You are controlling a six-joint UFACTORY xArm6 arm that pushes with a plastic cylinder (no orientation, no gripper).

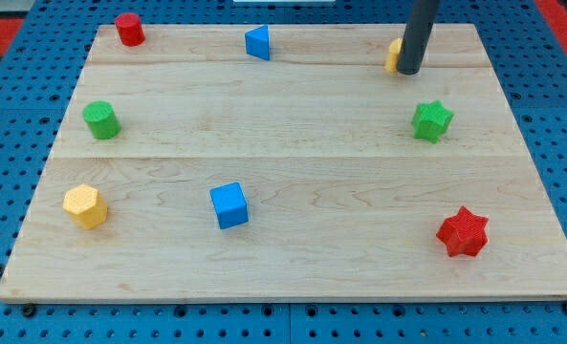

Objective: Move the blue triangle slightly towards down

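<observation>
Currently, my tip is being seen at the wooden board's top right, partly hiding a yellow block; no jaws are fitted. The blue triangular block is lying slightly left of the view's middle, near the top edge. Being counted: two blue, two green, two red, two yellow.

On the wooden board, the blue triangle sits near the view's top, with my tip well to its right, touching the yellow block. The green star lies below my tip, the red star lower still. The blue cube lies well below the triangle.
</observation>
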